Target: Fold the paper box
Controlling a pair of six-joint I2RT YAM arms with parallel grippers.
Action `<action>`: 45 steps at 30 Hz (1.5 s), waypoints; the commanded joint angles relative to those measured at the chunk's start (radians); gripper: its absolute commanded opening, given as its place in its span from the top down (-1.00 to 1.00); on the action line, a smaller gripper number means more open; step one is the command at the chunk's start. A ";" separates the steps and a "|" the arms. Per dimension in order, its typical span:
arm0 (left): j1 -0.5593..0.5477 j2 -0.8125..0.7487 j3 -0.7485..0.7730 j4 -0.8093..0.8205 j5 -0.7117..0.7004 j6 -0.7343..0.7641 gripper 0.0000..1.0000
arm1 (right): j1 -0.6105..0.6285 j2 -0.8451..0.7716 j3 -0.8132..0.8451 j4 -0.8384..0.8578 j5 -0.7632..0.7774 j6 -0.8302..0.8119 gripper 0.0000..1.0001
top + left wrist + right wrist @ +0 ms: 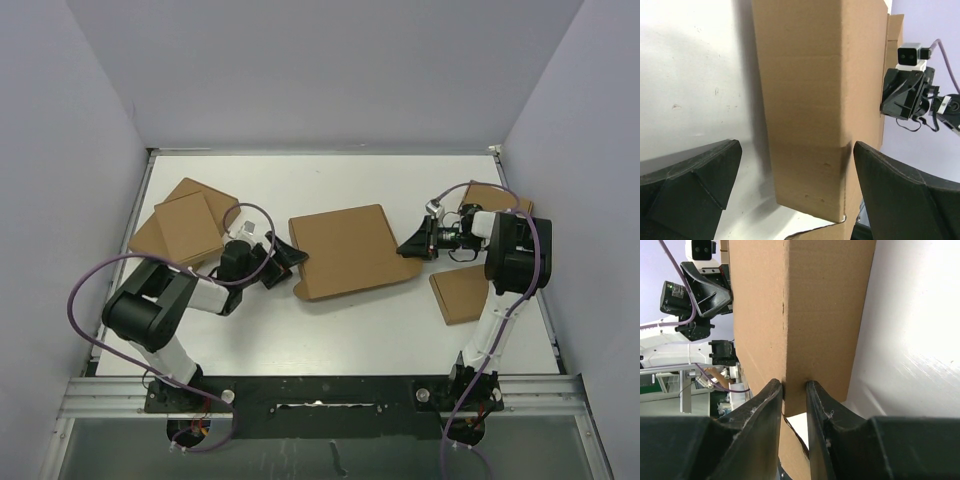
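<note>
The paper box (pixel 345 250) is a wide brown cardboard piece lying in the middle of the table. My right gripper (pixel 410 243) is at its right edge. In the right wrist view that gripper (pixel 794 390) is shut on an upright cardboard wall of the paper box (pixel 810 315), one finger on each face. My left gripper (pixel 283 262) sits at the box's left edge. Its jaws stand wide open in the left wrist view (pixel 797 185), with the near end of the paper box (pixel 810 100) between the fingers and touching neither.
Two smaller flat brown boxes (pixel 185 225) are stacked at the back left. Another (pixel 495 197) lies behind the right arm and one more (pixel 462 293) in front of it. Grey walls close in the table on three sides.
</note>
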 commanded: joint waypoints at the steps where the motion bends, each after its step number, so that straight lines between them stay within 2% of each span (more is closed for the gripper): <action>1: -0.011 0.000 -0.040 0.137 -0.058 -0.041 -0.96 | -0.008 0.041 0.002 0.009 0.152 -0.042 0.69; 12: -0.063 0.148 -0.045 0.430 -0.112 -0.159 -0.89 | -0.014 0.050 0.004 0.003 0.162 -0.051 0.70; 18: -0.076 0.136 -0.036 0.435 -0.128 -0.172 -0.61 | -0.012 0.041 0.011 -0.003 0.135 -0.068 0.67; 23: -0.077 0.116 -0.054 0.444 -0.145 -0.193 -0.35 | -0.010 0.001 0.017 -0.001 0.104 -0.094 0.57; 26: -0.077 0.095 -0.061 0.435 -0.150 -0.199 -0.29 | -0.010 -0.037 0.033 -0.019 0.100 -0.126 0.42; 34: -0.068 0.006 -0.079 0.381 -0.165 -0.207 -0.26 | -0.022 -0.192 0.071 -0.097 0.115 -0.271 -0.15; 37: -0.055 -0.037 -0.080 0.350 -0.162 -0.224 -0.25 | -0.026 -0.273 0.083 -0.135 0.133 -0.347 -0.28; 43: -0.032 -0.138 -0.018 0.181 -0.128 -0.281 -0.25 | 0.000 -0.502 0.035 -0.092 0.145 -0.488 -0.58; 45: -0.032 -0.174 0.011 0.104 -0.125 -0.299 -0.25 | 0.041 -0.586 -0.001 -0.060 0.158 -0.548 -0.78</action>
